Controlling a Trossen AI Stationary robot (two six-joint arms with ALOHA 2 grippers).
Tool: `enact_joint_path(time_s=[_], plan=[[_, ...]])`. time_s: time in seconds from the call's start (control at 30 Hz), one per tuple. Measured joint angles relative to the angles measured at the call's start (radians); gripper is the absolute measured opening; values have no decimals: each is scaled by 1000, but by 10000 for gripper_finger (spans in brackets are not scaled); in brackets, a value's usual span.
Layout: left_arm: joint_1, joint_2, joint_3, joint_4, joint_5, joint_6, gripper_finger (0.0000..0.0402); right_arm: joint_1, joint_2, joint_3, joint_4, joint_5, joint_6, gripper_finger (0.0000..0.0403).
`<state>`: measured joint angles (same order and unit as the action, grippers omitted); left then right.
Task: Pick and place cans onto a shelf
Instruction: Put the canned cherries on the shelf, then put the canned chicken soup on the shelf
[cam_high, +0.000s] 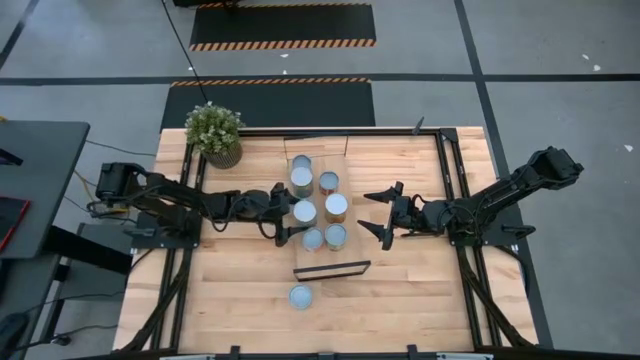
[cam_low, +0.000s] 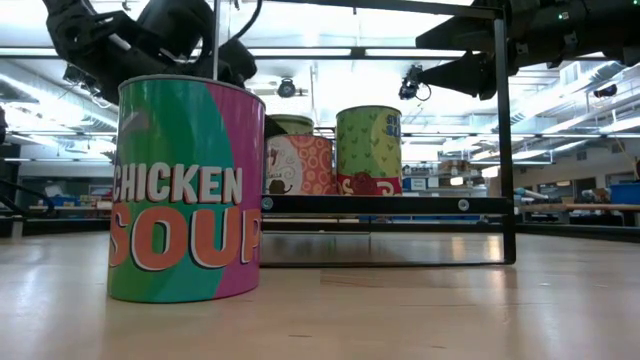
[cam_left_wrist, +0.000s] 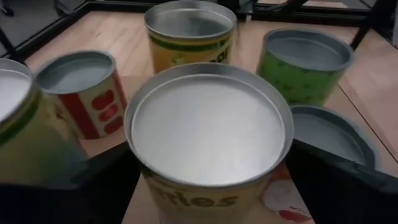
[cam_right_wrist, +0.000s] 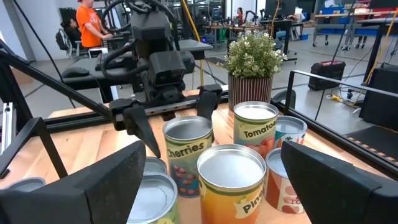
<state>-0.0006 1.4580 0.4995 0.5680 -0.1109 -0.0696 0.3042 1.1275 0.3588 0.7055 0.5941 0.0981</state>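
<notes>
Left pincer (cam_high: 283, 217): released, astride cherries can (cam_left_wrist: 208, 134) on shelf (cam_high: 340, 158) | Right pincer (cam_high: 384, 215): released, beside shelf | Loose can (cam_high: 301, 297): near surface's front edge | Handling: judge it rigid, slick; grip mid-wall.

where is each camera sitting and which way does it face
High view: overhead, straight down on the pale wood shelf, both arms.
Low view: table height, level past the green-pink chicken soup can; arms overhead.
Left wrist: over the open left hand straddling the silver-topped cherries can.
Right wrist: behind the open right hand, facing the left arm.
Shared: the cherries can shows in both wrist views.
</notes>
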Motion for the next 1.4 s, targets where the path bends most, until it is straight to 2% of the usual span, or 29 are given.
enact_joint_path(time_s=[0.43, 0.83, 1.03, 1.4], plan=[[-3, -137, 0, -40, -49, 56, 389, 0, 0, 0, -1, 0, 3, 382], [-4, -298, 0, -335, -84, 32, 389, 0, 0, 0, -3, 0, -2, 382], [-4, -270, 1, -356, -156, 19, 389, 0, 0, 0, -11, 0, -5, 382], [-4, -181, 0, -313, -167, -16, 389, -24, 0, 0, -37, 0, 16, 382]])
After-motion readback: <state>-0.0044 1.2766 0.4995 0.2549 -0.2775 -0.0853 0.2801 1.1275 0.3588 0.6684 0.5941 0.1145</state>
